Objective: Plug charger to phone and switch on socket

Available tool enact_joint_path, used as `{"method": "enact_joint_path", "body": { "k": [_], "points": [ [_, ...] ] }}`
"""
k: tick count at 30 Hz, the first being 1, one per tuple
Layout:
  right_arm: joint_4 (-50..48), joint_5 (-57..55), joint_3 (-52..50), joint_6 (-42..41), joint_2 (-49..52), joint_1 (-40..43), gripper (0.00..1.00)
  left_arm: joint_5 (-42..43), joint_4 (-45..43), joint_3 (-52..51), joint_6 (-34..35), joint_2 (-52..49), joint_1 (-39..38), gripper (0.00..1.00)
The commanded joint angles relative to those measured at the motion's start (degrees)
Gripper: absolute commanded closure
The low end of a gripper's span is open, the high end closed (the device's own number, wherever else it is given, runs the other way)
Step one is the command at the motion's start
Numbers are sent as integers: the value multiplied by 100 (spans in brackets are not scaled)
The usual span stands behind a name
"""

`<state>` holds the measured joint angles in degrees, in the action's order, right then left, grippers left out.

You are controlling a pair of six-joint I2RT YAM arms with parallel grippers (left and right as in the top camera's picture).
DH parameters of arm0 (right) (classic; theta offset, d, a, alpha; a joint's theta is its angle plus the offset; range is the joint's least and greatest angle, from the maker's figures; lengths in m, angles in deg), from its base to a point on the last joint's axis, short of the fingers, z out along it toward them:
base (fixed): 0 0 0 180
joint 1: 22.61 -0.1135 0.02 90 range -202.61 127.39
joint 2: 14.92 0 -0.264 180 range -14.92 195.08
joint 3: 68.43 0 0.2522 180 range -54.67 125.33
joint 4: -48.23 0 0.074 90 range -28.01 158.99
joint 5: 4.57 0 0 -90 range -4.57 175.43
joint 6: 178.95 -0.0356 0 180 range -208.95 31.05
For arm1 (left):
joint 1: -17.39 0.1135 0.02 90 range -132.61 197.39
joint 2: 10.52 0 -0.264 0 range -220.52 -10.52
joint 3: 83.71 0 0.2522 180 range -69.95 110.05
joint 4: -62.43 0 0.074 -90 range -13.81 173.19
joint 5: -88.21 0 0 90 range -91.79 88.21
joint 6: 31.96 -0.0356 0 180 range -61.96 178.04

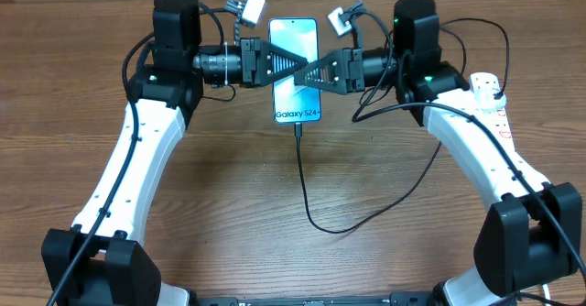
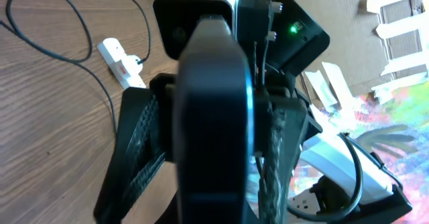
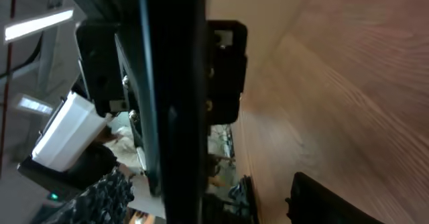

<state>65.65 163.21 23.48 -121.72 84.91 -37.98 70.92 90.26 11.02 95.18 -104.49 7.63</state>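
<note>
One wooden table (image 1: 229,196) carries everything. The white socket (image 1: 492,93) lies at its far right. The phone (image 1: 293,36) faces up at the far centre. The left gripper (image 1: 307,68) is shut high above it, and the right gripper (image 1: 298,75) overlaps it, though I cannot tell its grip. The charger (image 1: 307,187) loops from the phone's near end towards the socket

Only legible text, overhead view: dark "Galaxy S24+" on phone (image 1: 293,38) screen, at its 6 o'clock end. Red marks on socket (image 1: 490,91), 3 o'clock side, possibly lettering, too small to read. Wrist cams: nothing readable.
</note>
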Motion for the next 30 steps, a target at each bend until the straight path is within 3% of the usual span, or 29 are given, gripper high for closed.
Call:
{"method": "enact_joint_path", "body": {
  "k": [1,5,11,13,16,18,20,23,24,26,30],
  "points": [
    [114,249,131,70,-61,13,27,7,-55,61,-229,59,9,96],
    [411,291,131,271,-61,-116,42,-216,-55,61,-225,59,9,96],
    [730,280,131,625,-61,-411,45,-262,-57,61,-225,59,31,96],
    [739,223,129,656,-61,-470,56,-262,-57,61,-225,59,44,96],
    [741,-26,129,649,-61,-487,87,-313,-57,61,-227,59,44,95],
    [745,-205,129,649,-61,-487,94,-409,-57,61,-232,59,46,93],
    [776,-391,127,649,-61,-487,96,-562,-55,61,-262,59,46,77],
    [1080,-909,125,654,-61,-485,96,-933,22,61,-498,59,46,34],
    [1220,-1108,120,686,-61,-485,96,-1139,111,61,-551,59,48,25],
    [1615,-1572,118,817,-61,-485,96,-1558,310,61,-671,59,52,15],
    [2297,-2428,76,1174,-59,-492,96,-2531,804,61,-909,59,118,9]
  ]
}}
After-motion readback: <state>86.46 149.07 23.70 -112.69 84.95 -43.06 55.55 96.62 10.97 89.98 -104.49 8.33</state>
